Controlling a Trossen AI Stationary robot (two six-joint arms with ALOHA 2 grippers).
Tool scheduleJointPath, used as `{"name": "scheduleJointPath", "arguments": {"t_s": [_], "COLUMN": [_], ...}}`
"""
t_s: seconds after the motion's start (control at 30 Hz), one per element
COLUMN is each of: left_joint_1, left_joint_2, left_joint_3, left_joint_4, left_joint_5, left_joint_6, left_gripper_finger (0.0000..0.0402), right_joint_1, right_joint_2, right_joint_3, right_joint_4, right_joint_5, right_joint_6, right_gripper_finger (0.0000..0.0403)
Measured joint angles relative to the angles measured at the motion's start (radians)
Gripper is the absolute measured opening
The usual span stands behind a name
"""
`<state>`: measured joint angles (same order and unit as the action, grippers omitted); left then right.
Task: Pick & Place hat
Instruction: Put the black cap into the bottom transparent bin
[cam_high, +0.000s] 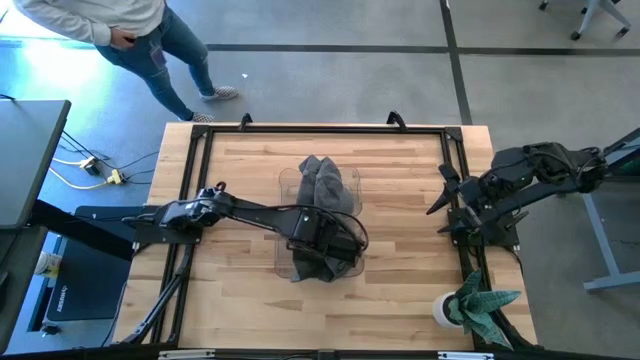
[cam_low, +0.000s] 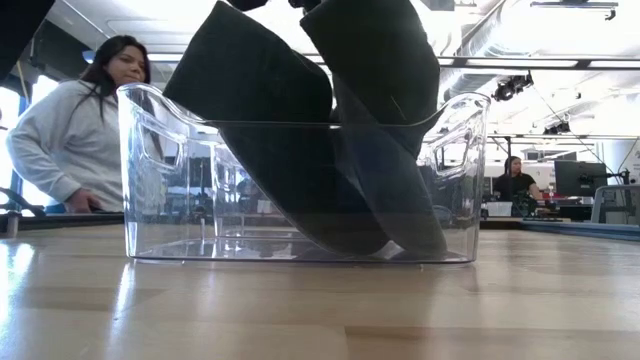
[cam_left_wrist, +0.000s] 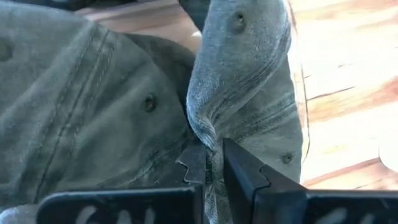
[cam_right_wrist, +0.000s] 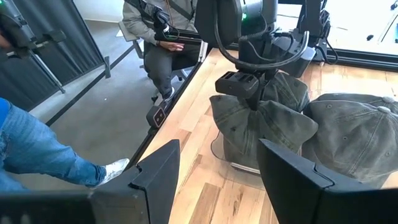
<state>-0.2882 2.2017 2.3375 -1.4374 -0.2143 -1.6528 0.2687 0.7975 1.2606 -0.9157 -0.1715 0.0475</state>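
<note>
A clear plastic bin (cam_high: 284, 222) stands mid-table; the low view shows its wall (cam_low: 150, 180) too. My left gripper (cam_high: 332, 242) is above the bin's near end, shut on a grey-green hat (cam_high: 312, 264), also seen in the right wrist view (cam_right_wrist: 261, 127). A second grey-green hat (cam_high: 322, 180) lies at the bin's far end and rises over the rim; it shows in the right wrist view (cam_right_wrist: 354, 134). My right gripper (cam_high: 442, 205) waits open and empty near the table's right edge. My left gripper pinches a bunched fold of the hat's crown cloth (cam_left_wrist: 208, 134) between its two fingers (cam_left_wrist: 239, 165). The fingers come from above, pointing down. The hat hangs below them, crumpled, with its lower part inside the bin (cam_right_wrist: 239, 163).
A potted plant in a white pot (cam_high: 472, 305) stands at the near right corner. A black frame rail (cam_high: 320, 128) runs around the tabletop. A person (cam_high: 150, 35) stands beyond the far left corner. Bare wood lies left and right of the bin.
</note>
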Motion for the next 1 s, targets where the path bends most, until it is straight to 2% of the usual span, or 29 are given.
{"name": "scheduleJointPath", "arguments": {"t_s": [0.23, 0.37, 0.57, 0.73, 0.83, 1.0], "left_joint_1": [-0.023, -0.027, -0.036, -0.041, -0.039, -0.045], "left_joint_2": [-0.042, -0.067, -0.087, -0.103, -0.104, -0.136], "left_joint_3": [0.0, 0.001, 0.0, 0.001, 0.0, 0.001], "left_joint_4": [-0.008, -0.017, -0.127, -0.128, -0.118, -0.122], "left_joint_5": [0.074, 0.062, 0.039, -0.025, -0.048, -0.053], "left_joint_6": [-0.019, -0.034, -0.1, -0.128, -0.127, -0.125], "left_gripper_finger": [0.001, 0.0009, 0.0021, 0.0024, 0.004, 0.0102], "right_joint_1": [0.0, 0.0, 0.0, 0.0, 0.0, 0.0], "right_joint_2": [0.0, 0.0, 0.005, 0.023, 0.043, 0.09], "right_joint_3": [0.0, 0.0, 0.0, 0.0, 0.0, 0.0], "right_joint_4": [0.0, 0.0, 0.0, 0.0, 0.0, -0.001], "right_joint_5": [0.0, 0.0, 0.0, 0.0, 0.0, 0.0], "right_joint_6": [0.0, -0.001, -0.003, 0.003, 0.002, -0.025], "right_gripper_finger": [0.0209, 0.0209, 0.0209, 0.0209, 0.0209, 0.0209]}}
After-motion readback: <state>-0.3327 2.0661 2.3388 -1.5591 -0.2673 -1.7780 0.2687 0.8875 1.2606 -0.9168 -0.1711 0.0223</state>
